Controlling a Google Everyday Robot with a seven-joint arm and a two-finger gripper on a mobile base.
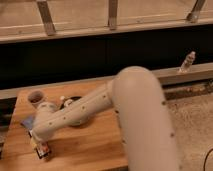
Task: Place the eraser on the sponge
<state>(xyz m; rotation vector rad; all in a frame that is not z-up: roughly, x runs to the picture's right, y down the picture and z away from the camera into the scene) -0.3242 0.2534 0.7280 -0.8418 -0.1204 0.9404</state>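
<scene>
The eraser (44, 151) sits near the front left corner of the wooden table (95, 145), a dark block with a pale top. The gripper (41, 148) is right on it, claw drawn together and clamped on the block. The sponge (27, 121) lies apart at about 11 o'clock, its right edge hidden by the wrist. The cup (36, 96) stands beyond it at 12 o'clock. At 2 o'clock the white arm (142, 110) slants across the table and covers much of the round plate (79, 122). Far off at 2 o'clock, a small bottle (187, 62) stands on the ledge.
</scene>
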